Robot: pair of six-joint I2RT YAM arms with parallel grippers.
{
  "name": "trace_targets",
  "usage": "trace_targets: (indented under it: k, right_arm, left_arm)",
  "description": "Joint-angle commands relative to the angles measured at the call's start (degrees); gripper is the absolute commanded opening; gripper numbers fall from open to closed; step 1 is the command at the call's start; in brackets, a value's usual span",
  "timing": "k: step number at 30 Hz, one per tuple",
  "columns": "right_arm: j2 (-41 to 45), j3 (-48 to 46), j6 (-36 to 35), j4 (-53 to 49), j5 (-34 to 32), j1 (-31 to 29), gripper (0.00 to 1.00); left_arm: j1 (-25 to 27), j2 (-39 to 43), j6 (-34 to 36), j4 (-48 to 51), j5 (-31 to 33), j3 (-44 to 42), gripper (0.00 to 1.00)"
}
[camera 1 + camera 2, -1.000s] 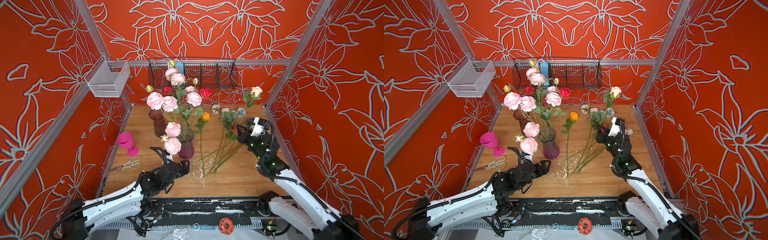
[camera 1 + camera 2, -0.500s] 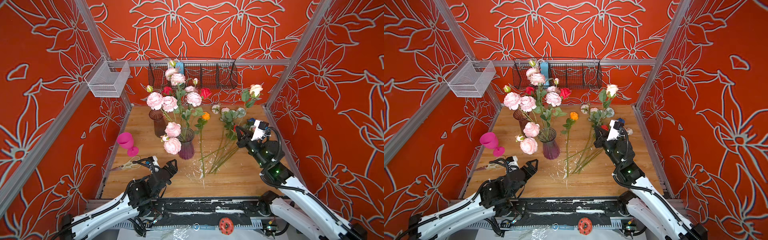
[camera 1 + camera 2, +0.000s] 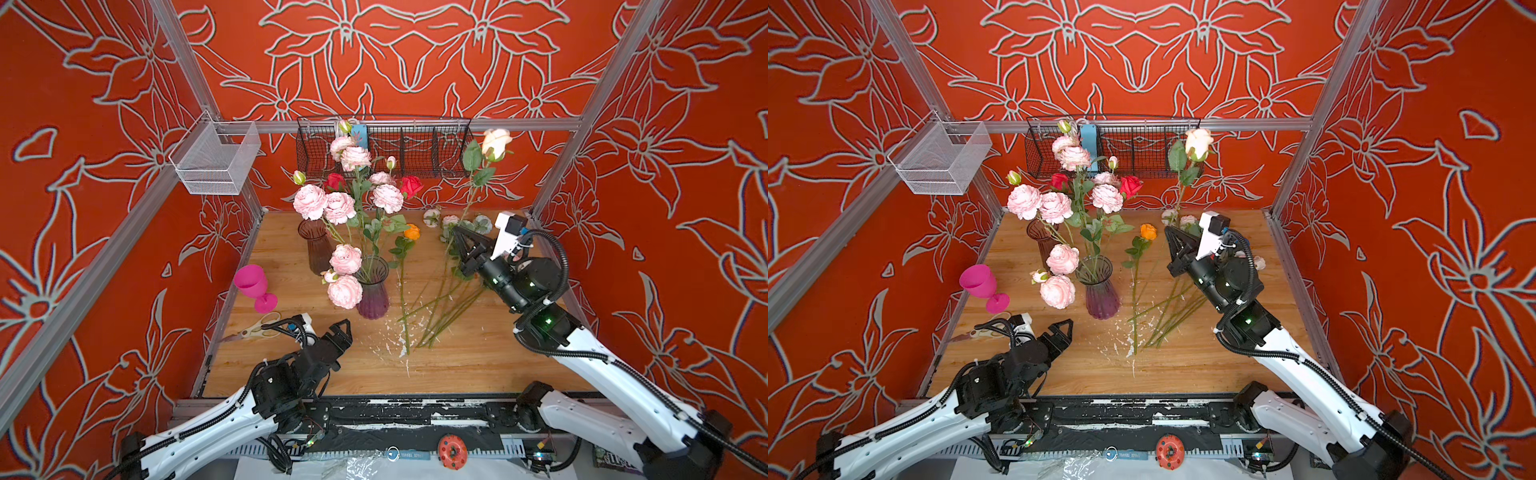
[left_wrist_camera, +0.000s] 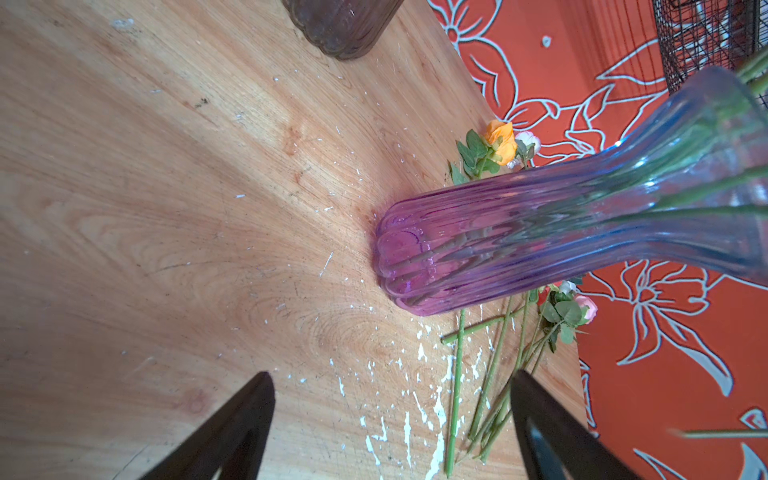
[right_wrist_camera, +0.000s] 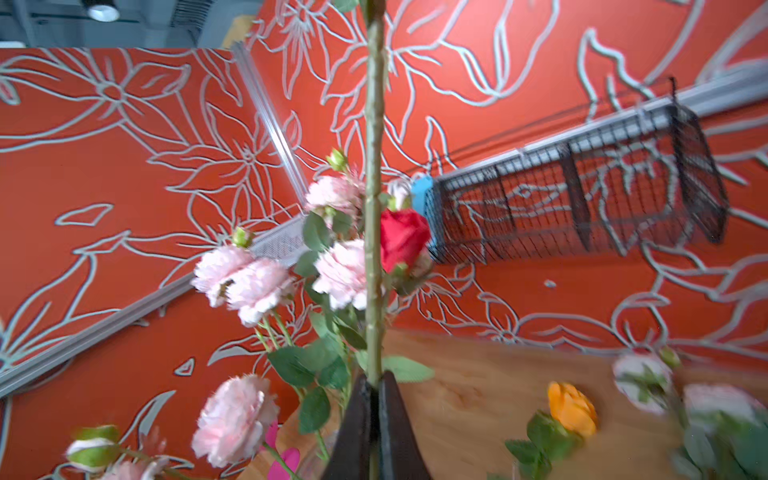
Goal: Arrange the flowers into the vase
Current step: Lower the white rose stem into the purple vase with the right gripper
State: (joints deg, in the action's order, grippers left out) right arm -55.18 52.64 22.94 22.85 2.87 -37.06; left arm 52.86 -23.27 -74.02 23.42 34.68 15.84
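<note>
Step in hand: carrying one flower to the vase. The right claw (image 5: 374, 384) is clenched on the thin green stem of a cream rose (image 3: 496, 143), held near upright above the right side of the table (image 3: 478, 365), well apart from the vase (image 3: 372, 297). The left claw (image 4: 390, 419) hangs released and empty, low at the front, jaws spread toward the vase's base. The vase is ribbed purple glass, narrow in the body and flared at the mouth, already crowded with ruffled pink blooms (image 3: 309, 201) and two red roses (image 3: 411, 185). A brown vase (image 3: 318, 249), also ribbed, stands just behind it. An orange rose (image 3: 412, 232) and several long stems (image 3: 440, 307) lie on the wood among white flecks (image 3: 390, 336). Next, I judge, the rose must swing left over the mouth and its stem end find a gap; how much stem hangs below the claw is hard to tell. The glass looks slick and top-heavy, so the left claw could steady it
</note>
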Motion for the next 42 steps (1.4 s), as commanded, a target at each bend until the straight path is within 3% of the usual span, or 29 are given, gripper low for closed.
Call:
trace_targets:
  k: [1,12,22,23,29,42]
  right_arm:
    - [-3.9,6.63,-5.89,2.81,2.07,-2.55,0.0]
    - [-20.44,24.69,-12.03,1.57,4.86,-6.7,0.0]
    - [-28.0,22.98,-13.76,1.69,5.13,-8.34,0.01]
    - [-28.19,22.67,-13.86,1.13,5.11,-8.76,0.02]
    - [-27.67,20.75,-17.5,-2.37,0.64,-12.04,0.31]
    - [-19.05,13.55,-17.89,-5.88,-3.77,-13.71,0.4]
  left_arm:
    - [-0.26,-0.55,1.8,0.13,1.22,2.16,0.89]
    - [-0.21,0.92,3.26,0.05,0.4,2.29,0.89]
    - [-0.26,5.01,2.99,1.62,0.65,0.34,0.89]
    - [-0.21,5.24,3.08,1.79,0.58,0.29,0.89]
    - [-0.23,4.64,3.79,1.13,0.74,0.6,0.89]
    - [-0.22,-2.4,3.92,-3.67,-1.33,1.5,0.89]
